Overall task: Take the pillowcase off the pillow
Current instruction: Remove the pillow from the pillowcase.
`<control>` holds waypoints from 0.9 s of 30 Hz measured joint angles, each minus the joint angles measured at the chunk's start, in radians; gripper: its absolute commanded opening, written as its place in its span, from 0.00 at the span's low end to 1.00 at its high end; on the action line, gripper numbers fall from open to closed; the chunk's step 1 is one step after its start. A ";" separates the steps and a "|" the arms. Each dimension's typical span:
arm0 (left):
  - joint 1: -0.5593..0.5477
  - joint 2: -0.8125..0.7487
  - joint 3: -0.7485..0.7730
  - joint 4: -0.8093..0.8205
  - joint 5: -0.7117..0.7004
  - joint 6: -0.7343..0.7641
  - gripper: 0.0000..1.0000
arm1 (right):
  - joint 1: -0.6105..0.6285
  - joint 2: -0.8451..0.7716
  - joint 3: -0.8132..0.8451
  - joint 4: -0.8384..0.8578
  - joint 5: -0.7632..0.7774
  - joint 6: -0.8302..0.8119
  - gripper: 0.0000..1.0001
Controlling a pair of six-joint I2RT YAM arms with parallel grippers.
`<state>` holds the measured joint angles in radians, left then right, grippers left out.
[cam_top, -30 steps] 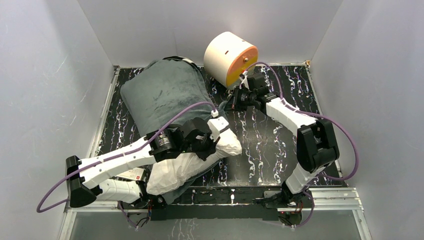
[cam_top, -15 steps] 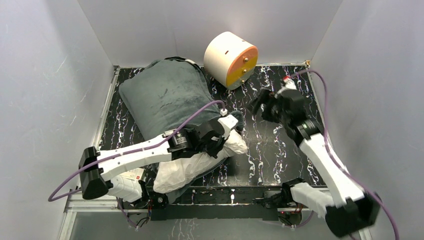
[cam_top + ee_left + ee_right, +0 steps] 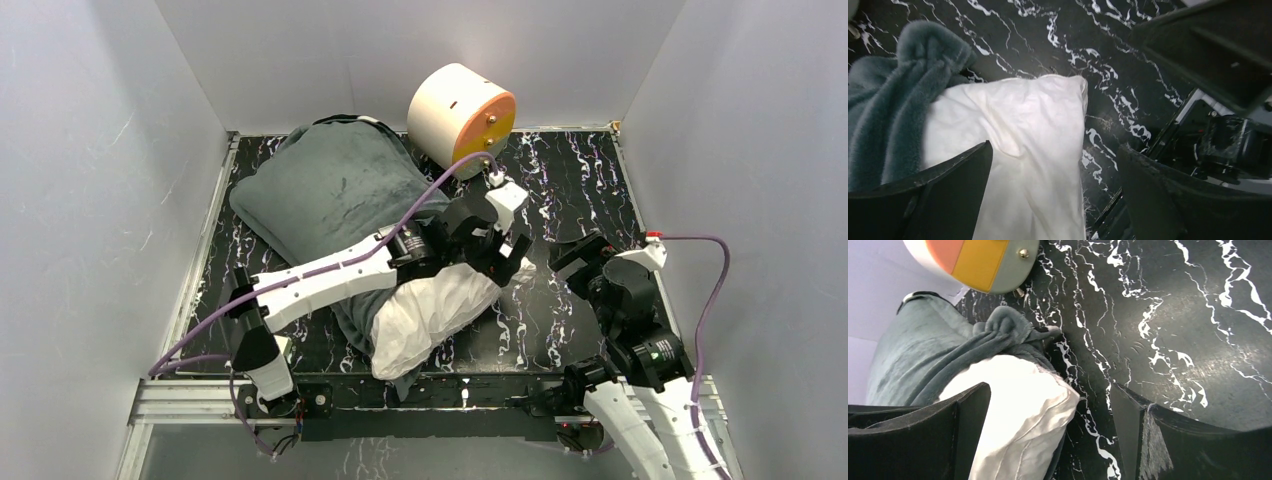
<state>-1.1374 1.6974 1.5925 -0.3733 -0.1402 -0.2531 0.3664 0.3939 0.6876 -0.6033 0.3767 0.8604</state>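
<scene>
Both just let go | left pincer (image 3: pixel 1053 155) spread over pillow (image 3: pixel 440 310) corner | right pincer (image 3: pixel 1048 405) spread, withdrawn from pillow | pillowcase (image 3: pixel 330 190) half on; regrasp likely

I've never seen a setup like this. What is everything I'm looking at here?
pillowcase: one, dark grey plush, far left of the table, covering the pillow's far part
pillow: one, white, near end sticking out of the pillowcase
cylinder: one, cream with an orange face, far edge
table: one, black with white veins
left tool: one, black, open above the pillow
right tool: one, black, open, right of the pillow
</scene>
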 measured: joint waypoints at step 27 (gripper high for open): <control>0.212 -0.463 -0.337 -0.223 -0.084 -0.066 0.98 | 0.002 0.412 -0.198 0.374 -0.795 0.117 0.17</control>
<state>-0.9249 1.2339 1.2556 -0.5961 -0.2241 -0.3187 0.3679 0.8062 0.4896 -0.2295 -0.4183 0.9771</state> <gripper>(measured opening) 0.983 0.281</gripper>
